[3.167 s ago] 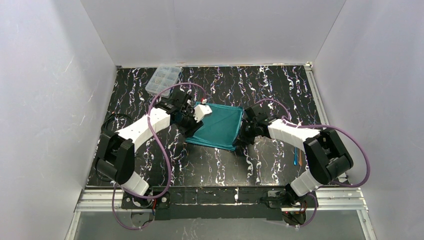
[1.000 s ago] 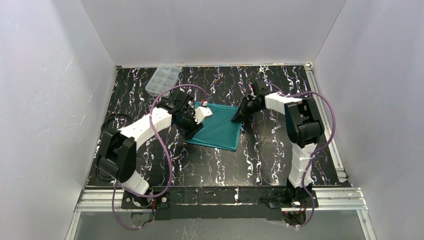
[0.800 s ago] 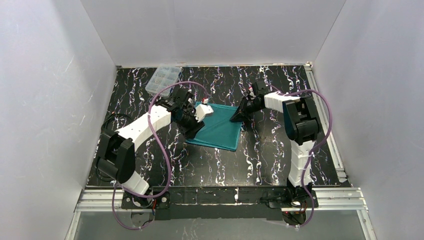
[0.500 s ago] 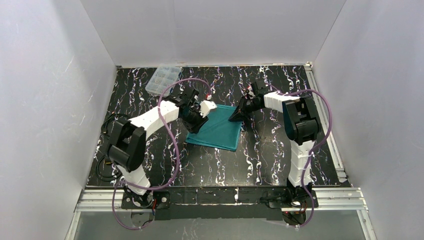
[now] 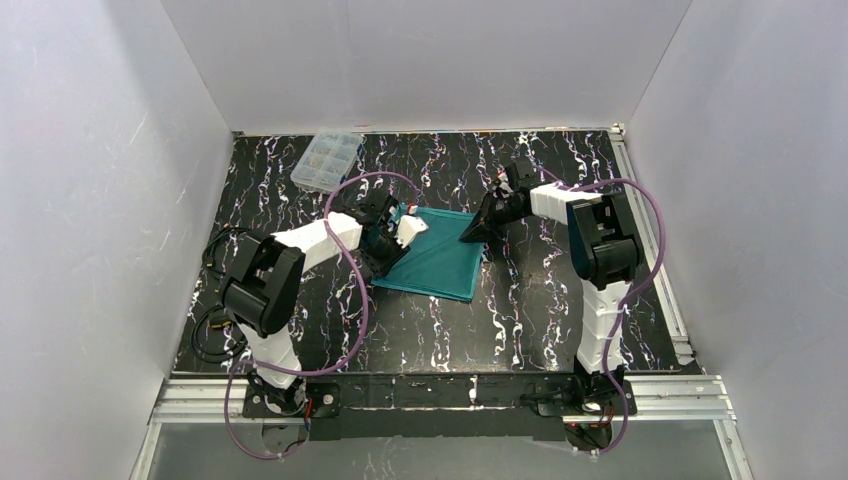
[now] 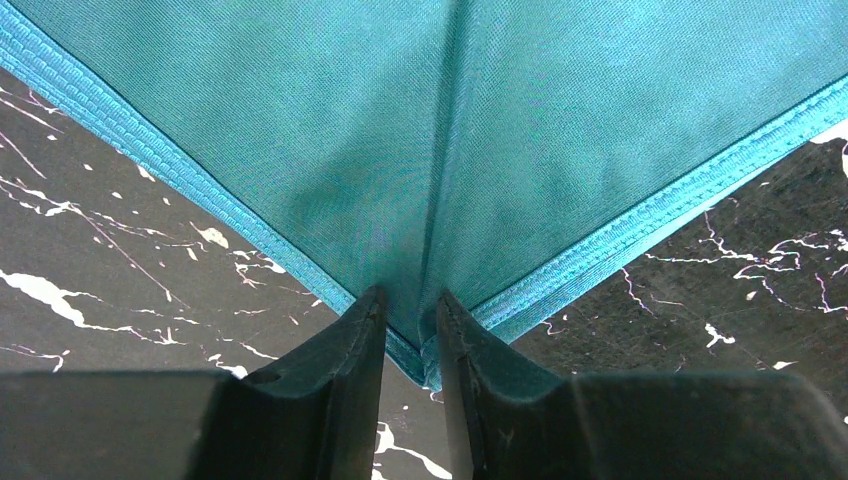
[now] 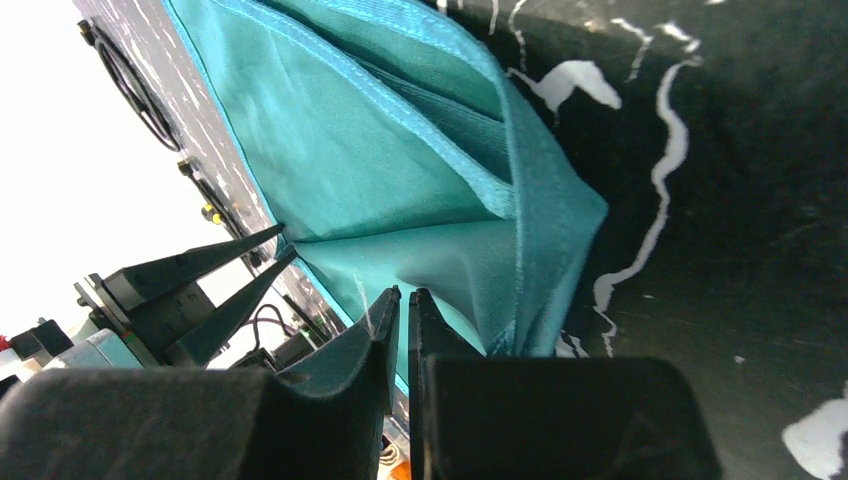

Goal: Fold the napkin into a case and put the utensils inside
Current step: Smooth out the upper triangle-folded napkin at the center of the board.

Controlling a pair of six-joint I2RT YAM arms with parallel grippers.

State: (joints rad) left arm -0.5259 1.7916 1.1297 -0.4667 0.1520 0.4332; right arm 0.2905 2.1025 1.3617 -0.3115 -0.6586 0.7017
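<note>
Left gripper (image 6: 410, 305) first: its 2 black fingers (image 6: 340, 390) are drawn in close and pinching the napkin (image 6: 430, 130) right at a corner, with the hemmed point tucked into the narrow gap between the tips. A crease runs straight out from the tips into the cloth. The 2 light-blue hems fan away to either side of the fingers. Beside those hems lies the black marbled table (image 6: 110, 260), and the teal cloth fills everything ahead of this gripper.

Over to the right gripper (image 7: 403, 296): its fingers are pressed almost together, nipping a thin layer of the cloth at its edge. Just to the right of its tips the napkin shows doubled layers, with stacked hem lines meeting in a folded point against the table. Look past the tips, across the cloth, and the left gripper's 2 pointed fingers meet on the opposite corner, so the teal sheet spans from one tool to the other.

From above, the napkin sits between the 2 grippers as a rough square. The left gripper is on the corner nearest it, and the right gripper is on the far right corner. Beyond the left gripper, well apart from the cloth toward the back-left of the table, sits a clear plastic box (image 5: 325, 158).
</note>
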